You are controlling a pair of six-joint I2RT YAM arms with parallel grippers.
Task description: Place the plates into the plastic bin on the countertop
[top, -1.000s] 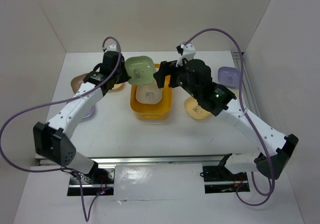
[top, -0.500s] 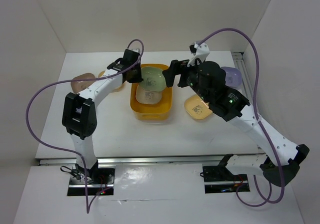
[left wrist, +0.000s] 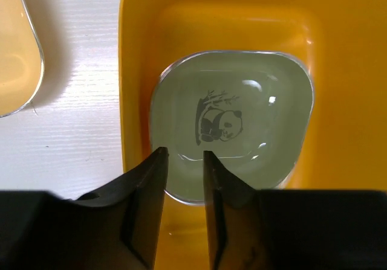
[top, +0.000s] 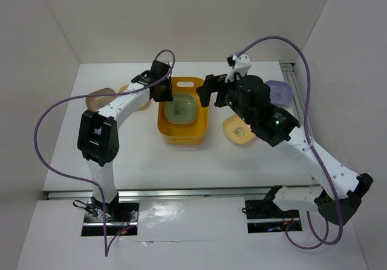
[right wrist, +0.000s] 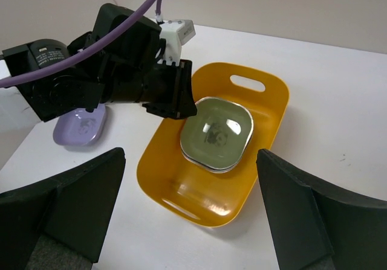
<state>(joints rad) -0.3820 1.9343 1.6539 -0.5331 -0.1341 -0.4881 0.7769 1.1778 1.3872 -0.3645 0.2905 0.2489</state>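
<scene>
Left gripper, slightly parted, is hovering over a green plate in the bin, mid-frame; right gripper is gaping wide, empty.

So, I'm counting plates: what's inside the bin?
A green plate lies in the bin, on top. Another rim peeks out beneath; how many lie under it is covered.

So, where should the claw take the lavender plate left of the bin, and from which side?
Probably the lavender plate is best pinched at its raised rim, coming from above, one finger inside, one outside: it lies flat and open side up on the countertop.
</scene>
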